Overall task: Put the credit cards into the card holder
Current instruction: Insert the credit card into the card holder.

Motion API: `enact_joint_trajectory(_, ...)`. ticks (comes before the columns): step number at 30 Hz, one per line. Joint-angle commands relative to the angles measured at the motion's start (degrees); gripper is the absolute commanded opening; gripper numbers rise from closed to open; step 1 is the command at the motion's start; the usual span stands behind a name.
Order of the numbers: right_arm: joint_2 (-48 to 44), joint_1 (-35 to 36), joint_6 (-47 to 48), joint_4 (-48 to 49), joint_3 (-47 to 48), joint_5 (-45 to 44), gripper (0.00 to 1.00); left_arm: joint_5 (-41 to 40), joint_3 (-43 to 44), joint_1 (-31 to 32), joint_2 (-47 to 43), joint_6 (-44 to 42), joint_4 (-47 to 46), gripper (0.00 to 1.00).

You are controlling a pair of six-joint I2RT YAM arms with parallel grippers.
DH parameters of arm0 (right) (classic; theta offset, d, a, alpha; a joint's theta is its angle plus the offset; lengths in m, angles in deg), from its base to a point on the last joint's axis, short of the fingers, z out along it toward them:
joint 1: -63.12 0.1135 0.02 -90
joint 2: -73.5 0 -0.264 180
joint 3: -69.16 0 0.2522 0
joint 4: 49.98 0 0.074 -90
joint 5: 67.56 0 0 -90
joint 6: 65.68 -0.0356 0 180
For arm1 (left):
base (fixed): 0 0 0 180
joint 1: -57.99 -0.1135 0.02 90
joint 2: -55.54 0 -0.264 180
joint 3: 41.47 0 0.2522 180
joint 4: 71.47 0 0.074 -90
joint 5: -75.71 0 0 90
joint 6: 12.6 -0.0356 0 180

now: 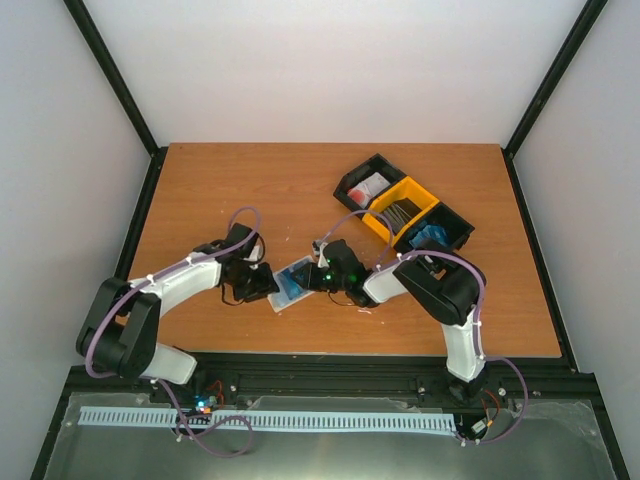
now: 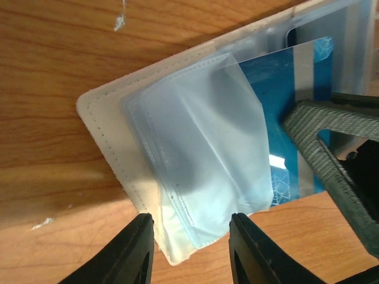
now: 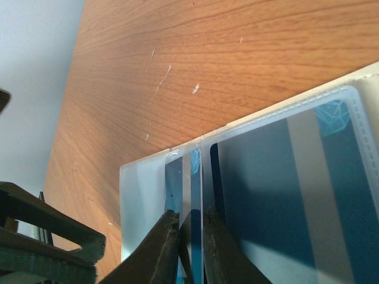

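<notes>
The card holder [image 1: 290, 284] lies open on the table between the two grippers. In the left wrist view its beige cover [image 2: 106, 127] and clear plastic sleeves [image 2: 201, 154] show, with a blue credit card [image 2: 290, 100] under them. My left gripper [image 2: 190, 248] is open, its jaws on either side of the holder's near corner without touching it. My right gripper [image 3: 190, 236] is slightly open around a blue credit card [image 3: 195, 183], edge-on at the mouth of a clear sleeve. A second blue card [image 3: 278, 195] sits inside the sleeve beside it.
A row of bins stands at the back right: a black one [image 1: 365, 183], a yellow one [image 1: 400, 208], and a black one [image 1: 437, 236] with blue items in it. The right arm's finger [image 2: 331, 154] shows in the left wrist view.
</notes>
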Motion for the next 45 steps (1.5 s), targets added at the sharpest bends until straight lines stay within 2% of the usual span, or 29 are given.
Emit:
enact_joint_trajectory(1, -1.8, 0.8, 3.0, -5.5, 0.9, -0.5, 0.14, -1.8, 0.1, 0.4, -3.2, 2.0, 1.7, 0.38)
enact_joint_trajectory(7, -3.1, 0.9, 6.1, -11.7, 2.8, -1.9, 0.21, -5.3, -0.3, 0.4, -6.6, 4.2, 3.1, 0.48)
enact_joint_trajectory(11, -4.9, 0.9, 8.3, -18.0, 4.5, -4.7, 0.32, -6.8, -0.6, 0.4, -6.7, 5.2, 3.2, 0.53)
enact_joint_trajectory(13, -5.7, 0.9, 9.3, -20.4, 5.1, -6.0, 0.37, -7.1, -0.9, 0.4, -6.1, 5.8, 2.8, 0.53)
enact_joint_trajectory(17, -6.2, 1.2, 10.2, -22.7, 5.9, -6.8, 0.40, -6.9, -1.4, 0.4, -5.4, 6.4, 1.6, 0.53)
enact_joint_trajectory(23, -7.4, 1.6, 11.3, -25.3, 6.6, -7.9, 0.46, -1.7, -1.6, 0.4, -3.1, 4.4, -3.0, 0.50)
enact_joint_trajectory(29, -9.1, 1.6, 11.7, -31.3, 9.2, -10.6, 0.55, -0.9, -1.5, 0.4, -2.8, 3.6, -4.4, 0.49)
enact_joint_trajectory(39, -8.9, 1.6, 11.7, -39.1, 12.1, -14.8, 0.55, 0.7, -1.1, 0.4, -0.9, 3.0, -6.0, 0.48)
enact_joint_trajectory(45, -7.7, 1.6, 12.0, -41.5, 13.3, -15.1, 0.49, 0.8, -1.4, 0.4, 0.6, 3.2, -6.2, 0.34)
